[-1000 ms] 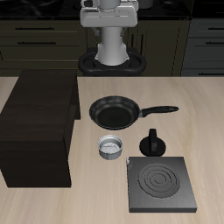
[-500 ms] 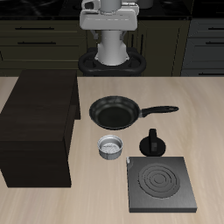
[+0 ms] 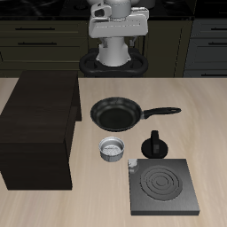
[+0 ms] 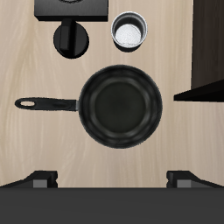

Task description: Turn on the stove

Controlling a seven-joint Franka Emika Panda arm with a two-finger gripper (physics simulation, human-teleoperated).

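The stove (image 3: 162, 187) is a flat square black plate with pale ring coils, near the table's front edge. Its large round black knob sits beside the plate, on the side towards the pan. In the wrist view only the stove's edge (image 4: 74, 8) and knob show. My gripper (image 4: 112, 179) is open and empty, with its fingertips (image 4: 39, 178) spread wide. It hangs high at the table's back by the robot's base (image 3: 115, 12), above the frying pan and far from the stove.
A round black frying pan (image 3: 115, 114) with a long handle (image 3: 164, 112) lies mid-table. A small metal cup (image 3: 112, 149) and the stove's black knob (image 3: 155, 144) stand between pan and plate. A large dark cabinet (image 3: 40, 129) fills one side.
The arm's upper part has shifted slightly sideways at the back of the table. Nothing on the table has moved.
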